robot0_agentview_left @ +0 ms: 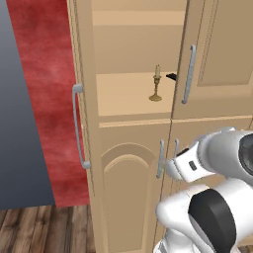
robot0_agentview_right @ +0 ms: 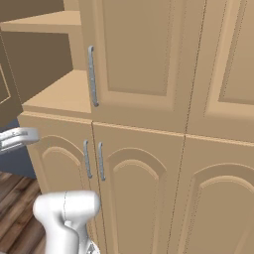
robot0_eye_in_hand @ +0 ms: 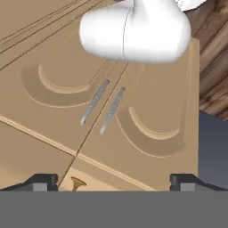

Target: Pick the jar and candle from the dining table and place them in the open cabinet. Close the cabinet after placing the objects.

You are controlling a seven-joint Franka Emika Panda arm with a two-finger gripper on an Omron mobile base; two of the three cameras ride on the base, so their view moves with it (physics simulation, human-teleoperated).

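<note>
Risk lies in swinging the open light-tan wooden cabinet (robot0_agentview_left: 133,163) door shut with the fingers (robot0_eye_in_hand: 44,181) wide and empty, since it could clip the cream candle in its brass holder (robot0_agentview_left: 156,86) near the shelf's front, with no jar visible inside.

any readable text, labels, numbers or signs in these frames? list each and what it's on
None. No words, labels, brands, numbers or signs can be read.
The cabinet doors and silver handles are plain.
The candle in its brass holder on the open shelf carries no marking.
The small black object behind it is too small to tell.
The open gripper has unmarked dark fingertips.
</note>
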